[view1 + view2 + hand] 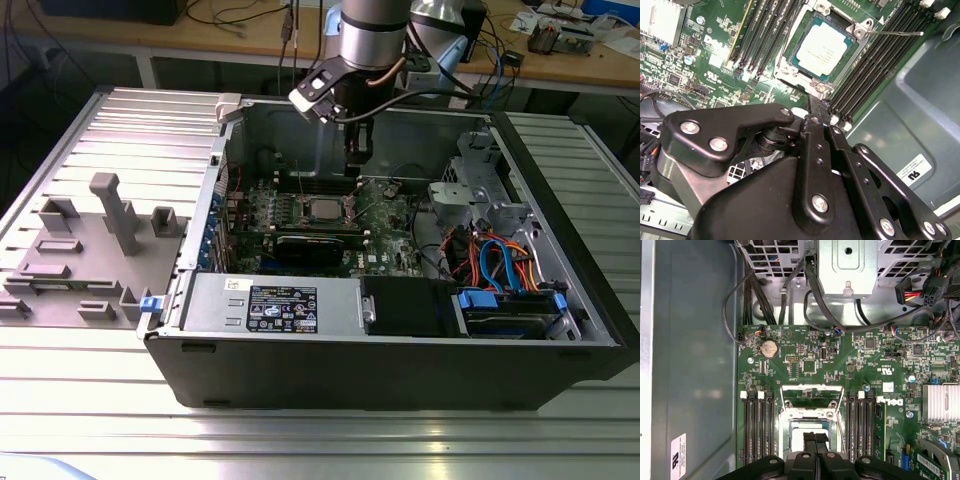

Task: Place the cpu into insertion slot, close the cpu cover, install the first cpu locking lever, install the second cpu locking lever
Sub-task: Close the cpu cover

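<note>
Exterior view, starting at its left: we see a grey fixture (pixel 110 235) on the ribbed metal tabletop (pixel 300 440), then the open computer case (pixel 400 375). Over the green motherboard (pixel 390 215) the tool (pixel 356 165) hangs from the arm, pointing down, close above the cpu (pixel 323 210). Toward the exterior view's right, blue and orange cables (pixel 490 262) lie in the case.

From the first wrist view we find the tool's fingertips pressed together, gripping nothing, and beyond them the cpu cover (pixel 812 390) swung open, off the chip.

From the second wrist view we see the cpu lying flat in the insertion slot (pixel 836 16), its silver top bare, while a thin locking lever (pixel 897 33) juts free across the memory slots (pixel 875 60).
</note>
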Tool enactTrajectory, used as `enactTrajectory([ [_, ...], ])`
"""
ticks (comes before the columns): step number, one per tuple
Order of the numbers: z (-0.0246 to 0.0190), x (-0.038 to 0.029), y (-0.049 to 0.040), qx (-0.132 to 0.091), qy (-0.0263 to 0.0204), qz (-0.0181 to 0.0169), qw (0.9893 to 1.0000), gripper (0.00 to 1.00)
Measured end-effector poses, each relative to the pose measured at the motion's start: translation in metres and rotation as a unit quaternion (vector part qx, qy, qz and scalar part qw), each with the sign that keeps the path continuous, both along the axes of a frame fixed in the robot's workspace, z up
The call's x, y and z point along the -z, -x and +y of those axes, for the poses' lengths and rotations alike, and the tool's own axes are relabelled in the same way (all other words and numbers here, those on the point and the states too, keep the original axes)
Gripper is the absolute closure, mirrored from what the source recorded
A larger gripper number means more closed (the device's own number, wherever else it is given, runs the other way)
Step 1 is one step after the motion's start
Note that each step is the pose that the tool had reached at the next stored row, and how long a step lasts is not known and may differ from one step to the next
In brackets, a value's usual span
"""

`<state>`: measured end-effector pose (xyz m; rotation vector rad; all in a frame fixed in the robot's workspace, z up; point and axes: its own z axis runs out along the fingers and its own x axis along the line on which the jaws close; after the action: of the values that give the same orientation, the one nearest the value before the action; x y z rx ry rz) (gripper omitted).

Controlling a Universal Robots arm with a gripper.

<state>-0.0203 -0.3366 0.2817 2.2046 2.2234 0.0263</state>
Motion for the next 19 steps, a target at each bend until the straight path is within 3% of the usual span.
enactTrajectory([
  [19, 0.0, 0.0, -0.0064, 0.0, 0.0, 0.0, 1.0, 0.89],
])
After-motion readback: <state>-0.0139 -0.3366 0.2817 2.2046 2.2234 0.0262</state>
